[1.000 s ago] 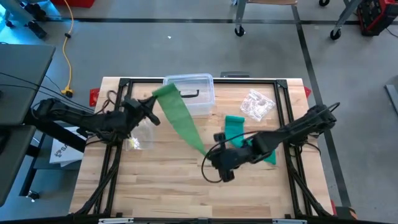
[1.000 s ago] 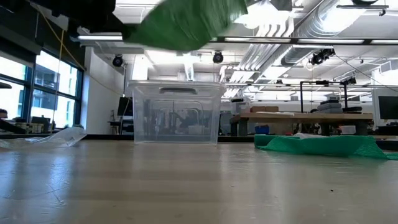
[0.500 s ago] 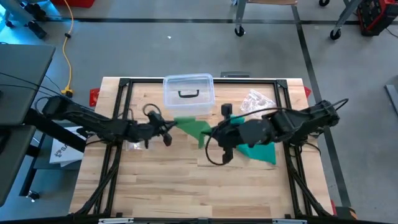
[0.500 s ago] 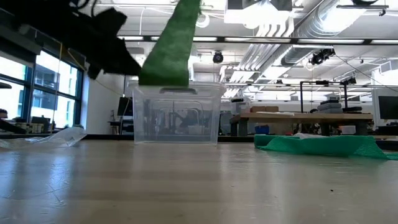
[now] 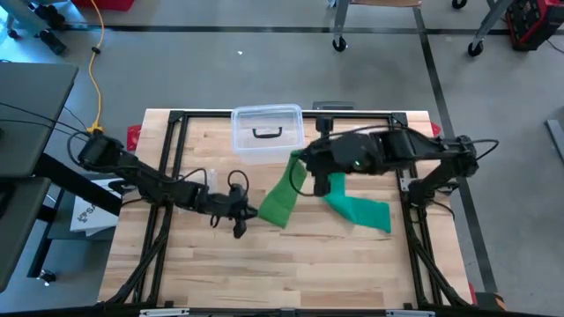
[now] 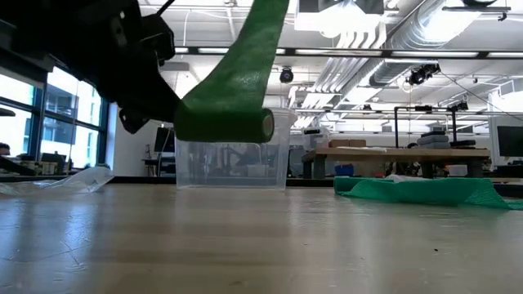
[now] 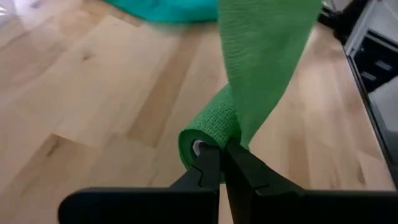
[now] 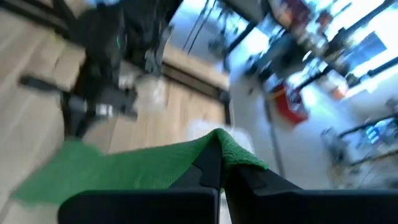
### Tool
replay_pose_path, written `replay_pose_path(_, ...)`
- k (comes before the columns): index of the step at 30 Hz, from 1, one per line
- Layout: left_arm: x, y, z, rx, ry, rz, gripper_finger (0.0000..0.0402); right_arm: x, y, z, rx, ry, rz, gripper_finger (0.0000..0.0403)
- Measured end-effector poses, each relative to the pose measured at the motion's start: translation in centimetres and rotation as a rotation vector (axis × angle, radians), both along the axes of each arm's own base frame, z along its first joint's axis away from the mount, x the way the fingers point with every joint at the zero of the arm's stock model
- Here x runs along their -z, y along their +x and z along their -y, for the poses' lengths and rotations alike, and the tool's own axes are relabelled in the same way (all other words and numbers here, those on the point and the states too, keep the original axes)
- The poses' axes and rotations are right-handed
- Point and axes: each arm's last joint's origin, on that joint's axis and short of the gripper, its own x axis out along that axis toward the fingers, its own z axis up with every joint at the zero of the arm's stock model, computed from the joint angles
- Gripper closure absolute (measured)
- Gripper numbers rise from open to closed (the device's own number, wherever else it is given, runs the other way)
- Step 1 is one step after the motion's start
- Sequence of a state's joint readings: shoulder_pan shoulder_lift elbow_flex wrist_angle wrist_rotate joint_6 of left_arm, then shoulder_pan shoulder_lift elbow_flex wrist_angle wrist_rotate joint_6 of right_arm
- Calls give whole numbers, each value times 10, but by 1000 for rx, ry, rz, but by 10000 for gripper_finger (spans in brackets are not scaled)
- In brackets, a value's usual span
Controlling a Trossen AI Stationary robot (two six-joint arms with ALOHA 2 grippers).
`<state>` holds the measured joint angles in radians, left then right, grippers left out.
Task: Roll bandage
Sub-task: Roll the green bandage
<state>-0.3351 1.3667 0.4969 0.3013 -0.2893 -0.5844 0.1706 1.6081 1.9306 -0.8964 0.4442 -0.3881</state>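
left gripper (image 7: 221,151) fingers pinched on the bandage (image 5: 284,195) roll's end, mid-table | strip runs from roll toward 1 o'clock, roll axis across it | right gripper (image 8: 221,167) fingers clamp the free end, raised near clear box (image 5: 267,132)

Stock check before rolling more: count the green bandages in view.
2. One green bandage hangs mid-table between the left gripper and right gripper; a second bandage lies loose toward the table's right. Others could be hidden.

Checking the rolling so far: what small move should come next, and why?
Probably another turn of the left gripper, winding more on. It is shut on the green bandage roll's core, and the right gripper holds the free end raised with a long unrolled stretch between.
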Motion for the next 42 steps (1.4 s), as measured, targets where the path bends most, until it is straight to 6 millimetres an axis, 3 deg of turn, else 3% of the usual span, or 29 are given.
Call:
replay_pose_path(3, 3, -2, 1, -33, 18, -26, 401, 7, -3, 6, 15, 38, -73, 403)
replay_pose_path(8, 8, -6, 0, -56, 16, -89, 401, 13, -13, -1, -1, 36, -169, 403)
replay_pose_path(14, 13, -11, -1, -67, 7, -160, 401, -2, -33, -15, -138, 193, -121, 403)
replay_pose_path(17, 12, -10, 2, -21, -11, -146, 401, -3, -31, -17, -157, 245, -103, 403)
replay_pose_path(20, 11, -10, 6, 11, -32, -145, 401, 5, -24, -7, -69, 218, -139, 403)
replay_pose_path(25, 12, -13, 14, 84, -79, -165, 401, 33, -13, 19, 65, 244, -243, 403)
replay_pose_path(31, 12, -18, 27, 173, -147, -189, 401, 97, -5, 46, 134, 352, -435, 403)
replay_pose_path(36, 12, -23, 36, 199, -194, -204, 401, 144, 1, 55, 192, 325, -454, 403)
replay_pose_path(39, 11, -24, 40, 204, -227, -209, 401, 159, -1, 61, 262, 260, -472, 401)
replay_pose_path(42, 12, -25, 41, 202, -236, -216, 401, 160, -7, 65, 331, 231, -517, 382)
